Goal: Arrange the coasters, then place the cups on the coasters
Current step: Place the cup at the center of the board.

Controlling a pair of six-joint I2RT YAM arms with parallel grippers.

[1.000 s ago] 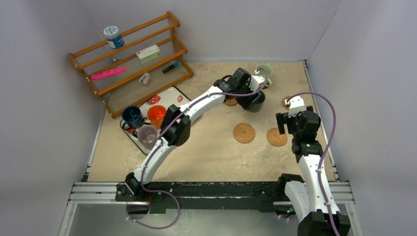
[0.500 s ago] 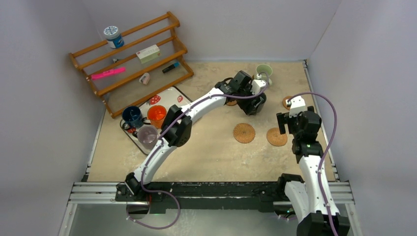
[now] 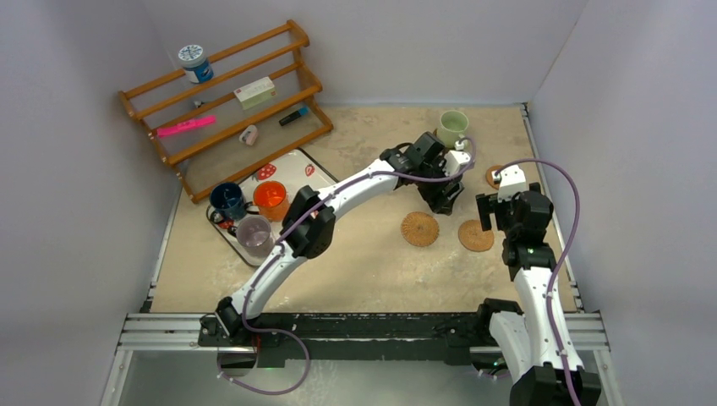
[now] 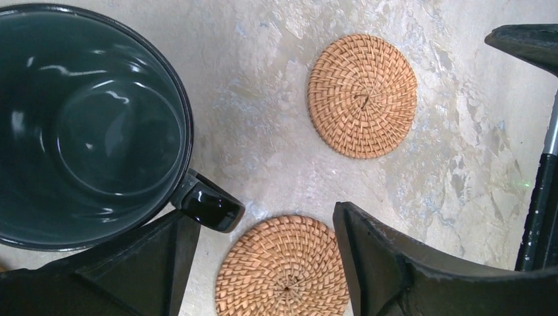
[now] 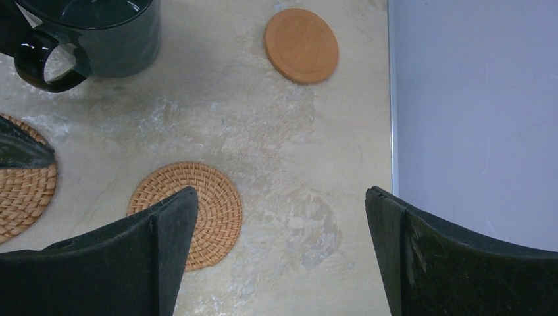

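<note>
Beige mottled table (image 3: pixel 355 254): your left gripper (image 4: pixel 263 220) has its jaws apart and grips nothing. Dark grey-green glossy mug (image 4: pixel 85 125) stands at the wrist view's left, handle toward the jaws, apart from the round woven wicker coaster (image 4: pixel 286 266) between them. Left arm nearer; right gripper (image 5: pixel 281 194) spread wide, empty.

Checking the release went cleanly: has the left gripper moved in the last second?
Yes. The left gripper has moved toward the near edge, closer to the nearest wicker coaster.

Dark mug (image 4: pixel 85 125): cut by left edge in L-wrist view, top edge in R-wrist; from above mostly hidden under L gripper (image 4: pixel 263 220). L-wrist: near wicker coaster (image 4: pixel 284 266) cut at btm. Smooth coaster (image 3: pixel 489 176) part-hidden behind R gripper (image 5: pixel 279 191).
</note>
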